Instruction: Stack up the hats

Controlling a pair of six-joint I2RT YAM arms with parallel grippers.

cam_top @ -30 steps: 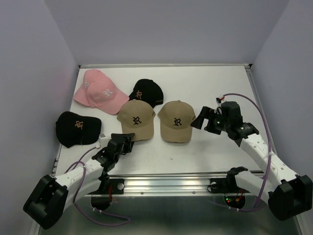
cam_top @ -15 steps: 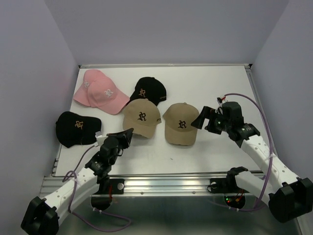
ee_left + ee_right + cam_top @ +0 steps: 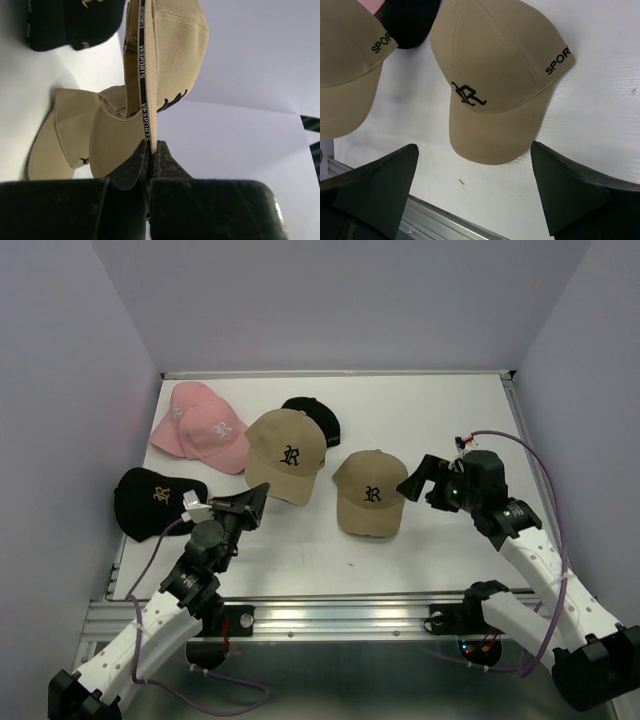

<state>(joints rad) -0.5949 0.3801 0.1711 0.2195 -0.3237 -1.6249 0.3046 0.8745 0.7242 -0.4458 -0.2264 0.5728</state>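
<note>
Tan hat (image 3: 287, 452), black embroidered R (brim pinched)

— Caps?
— Matt cloth, all of them. Fine twill on the near tan cap (image 3: 495, 95), with raised black embroidery. Same weave on the lifted tan cap (image 3: 288, 452), plus a woven black tape (image 3: 144, 100) inside with white lettering.
— Black caps (image 3: 155, 502), pink caps (image 3: 205, 427)?
— Also soft matt cloth, stitched.
— Table (image 3: 430, 410)?
— White, smooth, dull sheen, faint grain up close. Brushed metal rail (image 3: 340, 618) along the near edge.
— Fingers (image 3: 370, 185)?
— Black plastic, matt, slightly grainy.
— Arms (image 3: 540, 570), cables (image 3: 495, 433)?
— Glossy white shells; smooth, shiny purple sheathing.
</note>
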